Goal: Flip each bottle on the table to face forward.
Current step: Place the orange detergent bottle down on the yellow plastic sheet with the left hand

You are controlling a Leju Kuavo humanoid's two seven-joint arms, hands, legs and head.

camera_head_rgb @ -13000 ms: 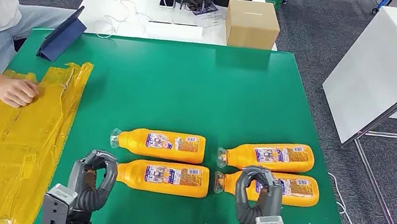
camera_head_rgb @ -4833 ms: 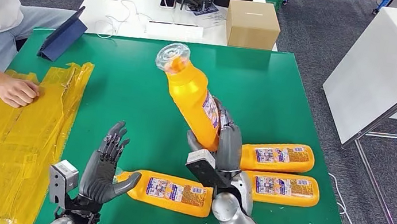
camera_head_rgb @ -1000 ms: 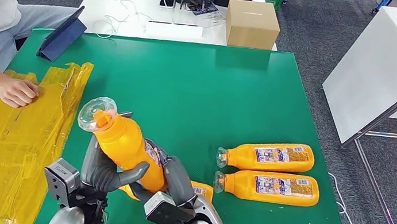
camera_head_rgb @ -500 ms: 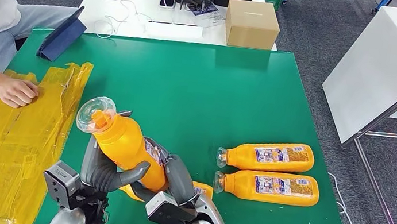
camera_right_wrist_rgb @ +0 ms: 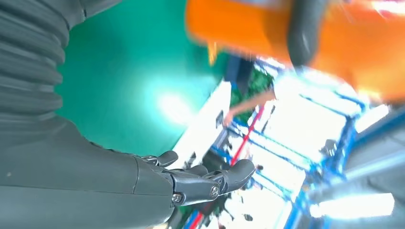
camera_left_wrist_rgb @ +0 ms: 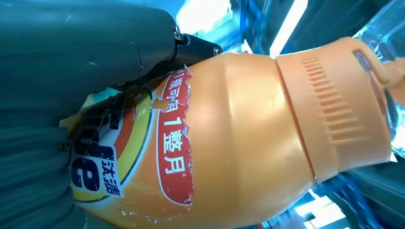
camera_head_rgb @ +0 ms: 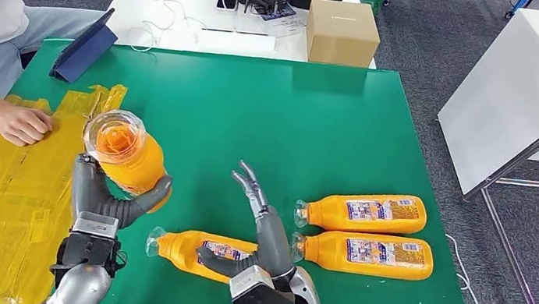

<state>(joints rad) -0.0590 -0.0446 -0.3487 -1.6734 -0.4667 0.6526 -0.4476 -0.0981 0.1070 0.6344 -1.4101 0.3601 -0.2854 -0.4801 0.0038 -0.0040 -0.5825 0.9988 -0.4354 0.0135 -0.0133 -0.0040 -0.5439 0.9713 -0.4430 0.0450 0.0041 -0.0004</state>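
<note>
My left hand (camera_head_rgb: pixel 102 194) grips an orange bottle (camera_head_rgb: pixel 123 153) above the left part of the green table (camera_head_rgb: pixel 294 124), its clear cap pointing up at the camera. The left wrist view shows this bottle (camera_left_wrist_rgb: pixel 239 143) close up, label and ribbed orange neck visible, pressed against the left hand (camera_left_wrist_rgb: pixel 71 62). My right hand (camera_head_rgb: pixel 263 226) is held up, fingers spread, holding nothing. It is above the right end of a second bottle (camera_head_rgb: pixel 198 250) lying near the front edge, cap to the left. Two more bottles (camera_head_rgb: pixel 365 210) (camera_head_rgb: pixel 367 253) lie side by side at the right, caps left. In the right wrist view, the right hand (camera_right_wrist_rgb: pixel 143 181) has its fingers (camera_right_wrist_rgb: pixel 229 176) extended.
A yellow taped sheet (camera_head_rgb: pixel 10 189) covers the table's left side, with a person's hand (camera_head_rgb: pixel 18 124) resting on it. A dark tablet case (camera_head_rgb: pixel 83 49) lies at the back left. A cardboard box (camera_head_rgb: pixel 341 32) and electronics sit on the white table behind.
My right hand has let go of the raised bottle and opened. The left hand alone now holds it, further left and tipped cap-up. The front bottle is uncovered.
</note>
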